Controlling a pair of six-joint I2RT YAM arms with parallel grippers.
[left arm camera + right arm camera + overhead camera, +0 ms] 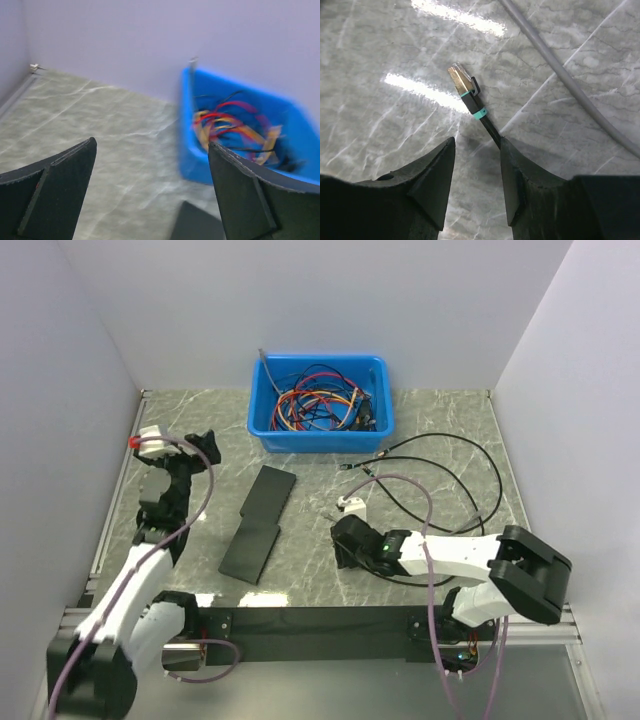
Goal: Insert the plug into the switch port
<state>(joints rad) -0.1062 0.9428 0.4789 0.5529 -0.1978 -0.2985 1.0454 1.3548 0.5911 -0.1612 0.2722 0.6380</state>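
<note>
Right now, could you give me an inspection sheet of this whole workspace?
Surface: grey marbled table, glare patches.
Job's things: plug, gold-tipped with teal bands, lying on the table; black flat unit, probably the switch, lying apart from it.
Clutter: blue bin at the back, holding tangled coloured wires.
Grippers: left gripper open, empty; right gripper jaws apart, straddling the plug's black cable, not clamped.
Cables: grey cable crosses beside the plug.
Surroundings: plain white walls on three sides.
</note>
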